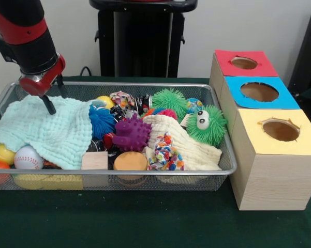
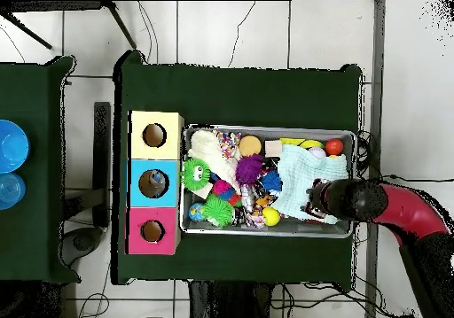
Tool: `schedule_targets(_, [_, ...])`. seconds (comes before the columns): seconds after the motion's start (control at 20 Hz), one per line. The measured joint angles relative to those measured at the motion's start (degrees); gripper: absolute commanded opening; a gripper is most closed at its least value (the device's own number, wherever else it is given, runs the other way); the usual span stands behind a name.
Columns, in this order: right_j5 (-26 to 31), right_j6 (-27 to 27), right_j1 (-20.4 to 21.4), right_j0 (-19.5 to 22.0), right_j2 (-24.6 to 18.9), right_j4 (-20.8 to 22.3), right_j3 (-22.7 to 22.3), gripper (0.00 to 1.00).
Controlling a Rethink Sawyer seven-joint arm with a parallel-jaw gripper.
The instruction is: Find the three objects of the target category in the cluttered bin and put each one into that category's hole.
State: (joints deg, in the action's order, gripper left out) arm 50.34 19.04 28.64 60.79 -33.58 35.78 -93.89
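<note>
The wire mesh bin [image 1: 225,168] is full of toys and cloths. A crinkly shiny packet with coloured print [image 1: 124,99] lies at the back middle, and a second shiny piece [image 1: 144,103] lies next to it. Any other packets are hidden under the clutter. My gripper [image 1: 56,99] is at the bin's back left in the front view. It is open, and its lower fingertip [image 1: 49,107] touches a mint green cloth [image 1: 46,126]. It holds nothing. In the overhead view the gripper [image 2: 317,196] hangs over that cloth [image 2: 301,174] at the bin's right end.
Three wooden boxes stand beside the bin, with a red top [image 1: 226,66], a blue top [image 1: 237,98] and a yellow top [image 1: 253,139]. Something pale shows in the blue hole [image 2: 155,182]. The bin also holds a cream cloth [image 1: 194,150], a confetti bundle [image 1: 165,153], spiky balls and a baseball [image 1: 27,157].
</note>
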Motion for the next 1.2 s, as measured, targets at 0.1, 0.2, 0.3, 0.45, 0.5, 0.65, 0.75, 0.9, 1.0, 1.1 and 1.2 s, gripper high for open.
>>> schedule_targets(0.1, [0.0, 0.0, -0.1, -0.1, 0.2, 0.6, 0.4, 1.0])
schedule_targets(0.2, [0.0, 0.0, -0.3, -0.2, 0.5, 1.3, 0.8, 1.0])
schedule_targets(0.3, [0.0, 0.0, -0.7, -0.5, 1.0, 2.0, 1.2, 1.0])
schedule_targets(0.45, [0.0, 0.0, -1.0, -0.9, 1.3, 2.2, 1.4, 1.0])
schedule_targets(0.5, [0.0, 0.0, -1.1, -1.0, 1.4, 2.2, 1.5, 1.0])
schedule_targets(0.65, [0.0, 0.0, -1.4, -1.4, 1.6, 2.2, 1.7, 1.0])
schedule_targets(0.75, [0.0, 0.0, -1.6, -1.6, 1.7, 2.2, 1.8, 1.0])
schedule_targets(0.9, [0.0, 0.0, -2.1, -1.8, 2.0, 2.2, 2.1, 1.0])
schedule_targets(1.0, [0.0, 0.0, -2.3, -1.8, 2.1, 2.2, 2.3, 1.0])
schedule_targets(1.1, [0.0, 0.0, -2.6, -1.8, 2.2, 2.2, 2.4, 1.0])
schedule_targets(1.2, [0.0, 0.0, -3.0, -2.0, 2.4, 2.1, 3.0, 1.0])
